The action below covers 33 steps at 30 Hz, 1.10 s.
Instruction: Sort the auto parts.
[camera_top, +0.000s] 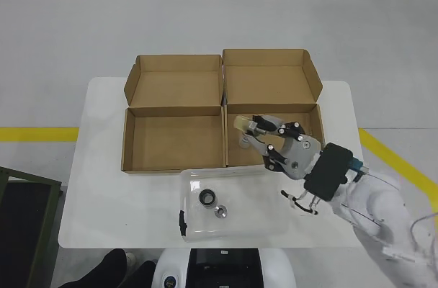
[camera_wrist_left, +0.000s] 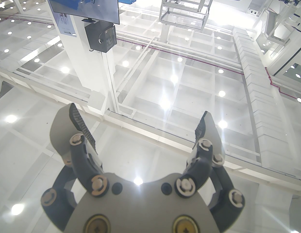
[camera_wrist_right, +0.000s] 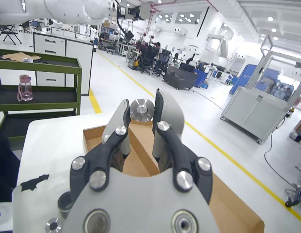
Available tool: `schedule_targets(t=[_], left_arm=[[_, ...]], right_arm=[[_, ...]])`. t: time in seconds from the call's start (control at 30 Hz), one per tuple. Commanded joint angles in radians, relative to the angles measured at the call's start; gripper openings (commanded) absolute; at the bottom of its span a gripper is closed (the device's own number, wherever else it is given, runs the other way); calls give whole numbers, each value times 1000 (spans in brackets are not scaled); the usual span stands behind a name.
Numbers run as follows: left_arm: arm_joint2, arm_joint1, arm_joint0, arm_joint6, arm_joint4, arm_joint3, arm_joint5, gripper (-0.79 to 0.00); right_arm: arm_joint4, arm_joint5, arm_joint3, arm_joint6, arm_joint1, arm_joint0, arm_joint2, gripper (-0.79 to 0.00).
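My right gripper [camera_top: 249,127] [camera_wrist_right: 141,112] is shut on a small pale thing with a round silver end and holds it above the right cardboard box [camera_top: 237,155] [camera_wrist_right: 138,163], near the wall it shares with the left box. A clear plastic tray [camera_top: 276,216] at the table's front holds a dark ring part [camera_top: 207,196] [camera_wrist_right: 64,203] and a small silver disc [camera_top: 220,211] [camera_wrist_right: 53,224]. My left gripper [camera_wrist_left: 140,124] is open with nothing between its fingers and points up at the ceiling.
The left cardboard box [camera_top: 173,140] lies open with its lid flap back, beside the right one on the white table [camera_top: 104,180]. A green shelf cart [camera_top: 10,216] [camera_wrist_right: 38,73] stands off the table's left side. The other arm [camera_wrist_right: 55,8] is raised high.
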Motion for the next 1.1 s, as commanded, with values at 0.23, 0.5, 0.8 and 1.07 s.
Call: schedule_targets(t=[0.23, 0.5, 0.8, 1.07], left_arm=[[0, 0, 0, 0, 0, 0, 0, 0], [0, 0, 0, 0, 0, 0, 0, 0], [0, 0, 0, 0, 0, 0, 0, 0], [0, 0, 0, 0, 0, 0, 0, 0]], right_arm=[[-50, -30, 54, 118, 5, -56, 42, -785], [-66, -86, 123, 254, 16, -96, 119, -785], [-99, -107, 233, 355, 13, -45, 119, -785], [-125, -128, 338, 411, 1, 41, 57, -785]])
